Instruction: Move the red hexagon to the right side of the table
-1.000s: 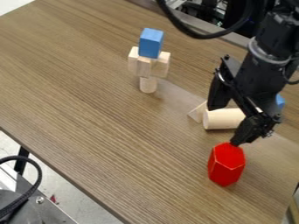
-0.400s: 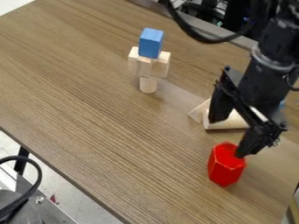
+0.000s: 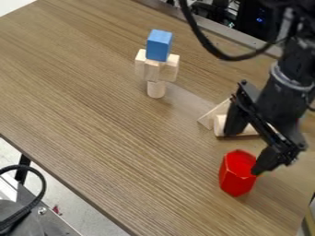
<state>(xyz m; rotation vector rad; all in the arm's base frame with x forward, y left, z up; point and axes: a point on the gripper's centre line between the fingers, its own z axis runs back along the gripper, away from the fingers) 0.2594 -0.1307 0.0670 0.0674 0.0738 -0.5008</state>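
Red hexagonal block [image 3: 238, 173]: placed in the lower right of the view, apparently upright on the surface [image 3: 111, 138]; flat, smooth-looking sides are met at paler edges.
Claw [image 3: 245, 151]: spread wide, with nothing gripped; one fingertip is set at the block's right-hand upper edge, the other beside the lying cylinder. Whether the block is touched cannot be told. The spread is presumably meant for straddling the block, though better centring appears to be needed before closure.
Lying cylinder [image 3: 219, 126]: pale, plain wood, rested on its curved side and so liable to be rolled if nudged.
Wooden wedge [image 3: 212, 116]: thin and sloping, placed just beside the cylinder.
Stack: a blue block [image 3: 159, 44] is borne by pale wooden blocks [image 3: 152, 69], themselves carried on an upright cylinder [image 3: 156, 89]; the narrow foot suggests delicate balance.
Surface: brown, with long, streaked wood grain.
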